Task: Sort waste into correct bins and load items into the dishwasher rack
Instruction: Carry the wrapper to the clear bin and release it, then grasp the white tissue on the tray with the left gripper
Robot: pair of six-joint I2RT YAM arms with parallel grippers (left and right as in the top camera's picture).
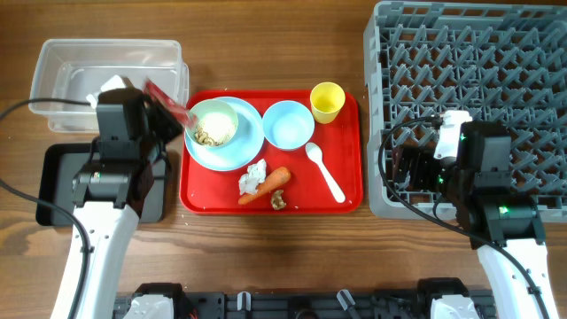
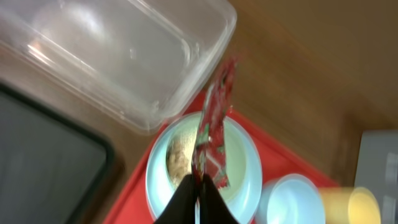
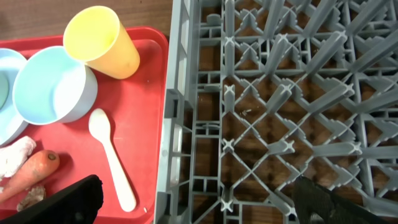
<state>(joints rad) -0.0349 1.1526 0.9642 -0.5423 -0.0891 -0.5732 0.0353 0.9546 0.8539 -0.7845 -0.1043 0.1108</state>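
At left hand (image 2: 198, 182), wrapper (image 2: 214, 121), print blurred

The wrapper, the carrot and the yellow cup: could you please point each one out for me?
wrapper (image 2: 214, 127), left wrist view, middle of the red strip.
carrot (image 1: 267, 186), overhead view, middle of its body.
yellow cup (image 1: 327, 98), overhead view, its open mouth.

Table (image 1: 266, 257): wood, visible grain, matt. Red tray (image 1: 350, 151): smooth plastic, slight gloss. Clear tub (image 2: 124, 56): transparent plastic, glossy highlights. Rack (image 3: 280, 93): grey moulded plastic, matt. Wrapper (image 2: 214, 134): thin crinkled film, shiny. Tissue (image 1: 254, 177): crumpled soft paper. Spoon (image 3: 112, 162): smooth white plastic.
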